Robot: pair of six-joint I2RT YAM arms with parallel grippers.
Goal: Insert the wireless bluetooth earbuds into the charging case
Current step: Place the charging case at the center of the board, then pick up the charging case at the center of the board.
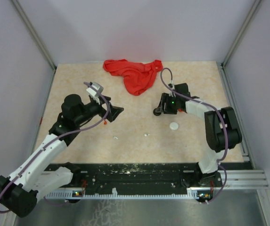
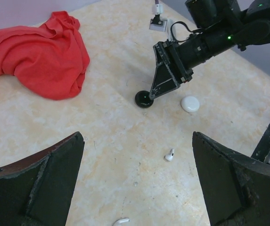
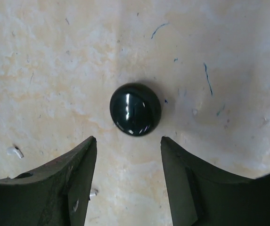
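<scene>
Black fingers of the right gripper (image 3: pixel 127 141) stand partly spread, holding nothing. The glossy black round charging case (image 3: pixel 135 109) sits on the beige table (image 3: pixel 219 47) just beyond their tips, centred on the gap, with no long axis. That arm reaches inward, wrist pointing down. The left gripper (image 2: pixel 137 136), spread wide and empty, hovers nearer the small white stemmed earbud (image 2: pixel 169 155), which lies apart from the case.

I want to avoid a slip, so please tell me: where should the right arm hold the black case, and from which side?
Grip the black case across its widest part, low on its sides, coming straight down from above. It is a glossy round dome lying flat on the table, so the top gives no hold.
</scene>
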